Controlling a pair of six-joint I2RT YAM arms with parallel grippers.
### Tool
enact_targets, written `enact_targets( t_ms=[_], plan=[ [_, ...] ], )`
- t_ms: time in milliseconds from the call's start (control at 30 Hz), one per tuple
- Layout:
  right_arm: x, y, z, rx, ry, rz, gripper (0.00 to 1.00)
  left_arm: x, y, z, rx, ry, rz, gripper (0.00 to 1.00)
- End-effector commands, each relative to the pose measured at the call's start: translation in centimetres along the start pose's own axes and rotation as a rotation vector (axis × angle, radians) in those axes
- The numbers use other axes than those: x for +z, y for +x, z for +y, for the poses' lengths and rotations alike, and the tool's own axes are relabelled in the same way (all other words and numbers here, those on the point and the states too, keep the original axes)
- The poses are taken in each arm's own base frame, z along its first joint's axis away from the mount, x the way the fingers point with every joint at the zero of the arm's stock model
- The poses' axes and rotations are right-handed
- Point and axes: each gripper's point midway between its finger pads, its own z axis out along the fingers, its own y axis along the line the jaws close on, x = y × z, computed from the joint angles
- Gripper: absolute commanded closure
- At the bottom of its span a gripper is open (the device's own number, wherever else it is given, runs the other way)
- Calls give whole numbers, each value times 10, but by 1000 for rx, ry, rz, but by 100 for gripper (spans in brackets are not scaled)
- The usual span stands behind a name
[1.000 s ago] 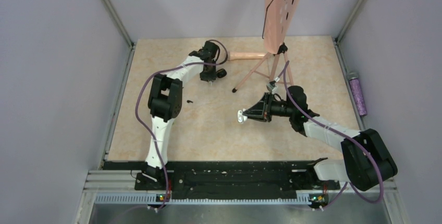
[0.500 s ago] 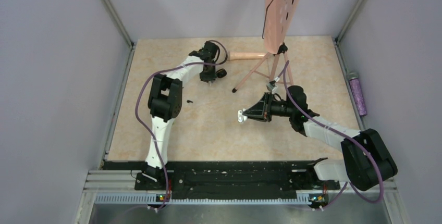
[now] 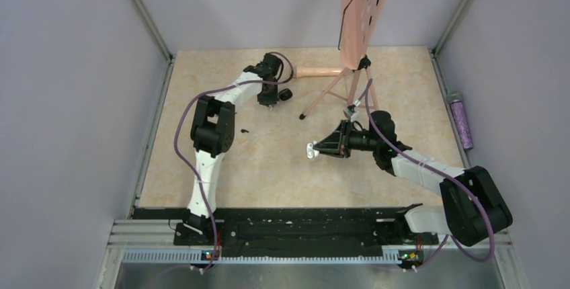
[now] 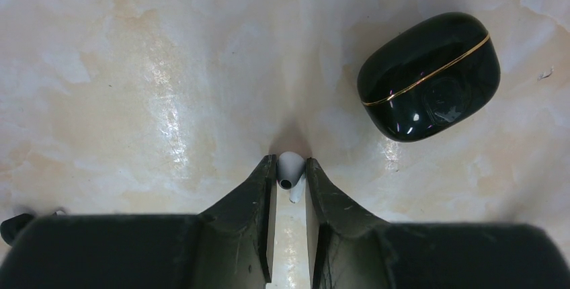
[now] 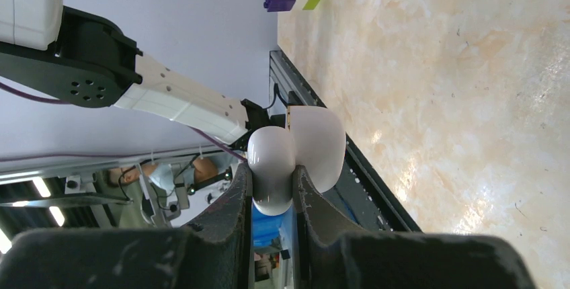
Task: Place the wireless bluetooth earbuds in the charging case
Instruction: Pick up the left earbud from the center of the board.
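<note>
Operator: Where's the earbud (image 4: 290, 170)?
Spotter: On the surface (image 4: 168, 67), pinched narrow between the left jaws' tips, its stem running back along the gap.
Operator: And the white case (image 5: 299, 148)?
Spotter: Lid open, clamped in the right jaws, well apart from the earbud, toward the right arm's side. A shut black case (image 4: 430, 77) lies just beside the left jaws, likely not the target.

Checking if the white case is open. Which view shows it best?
Right wrist: the white case fills the centre, halves spread, between the fingers. Top external shows it only as a speck; left wrist, nothing.
</note>
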Motion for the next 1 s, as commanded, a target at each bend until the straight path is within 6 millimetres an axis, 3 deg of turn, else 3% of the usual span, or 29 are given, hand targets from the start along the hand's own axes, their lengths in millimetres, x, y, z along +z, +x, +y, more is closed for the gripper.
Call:
enact_targets(
  t_ms=[0,233,500,700,967],
  plan=[
    [-1,-16,21,-78,-43,-39,100,-32,-17,-2,5,30,-66,82],
    [0,-18,22,-89,-32,-33,100,-92,-38,-7,-27,107,-265,84],
    [2,-17,26,-78,-83,-18,100,-171,-45,-24,-86,318,-578,84],
    [4,-17,28,-77,-119,-12,100,-236,-32,-39,-121,561,-816,86],
    [9,-25,45,-73,-208,-4,100,-320,-2,-50,-15,846,-1197,86]
  ],
)
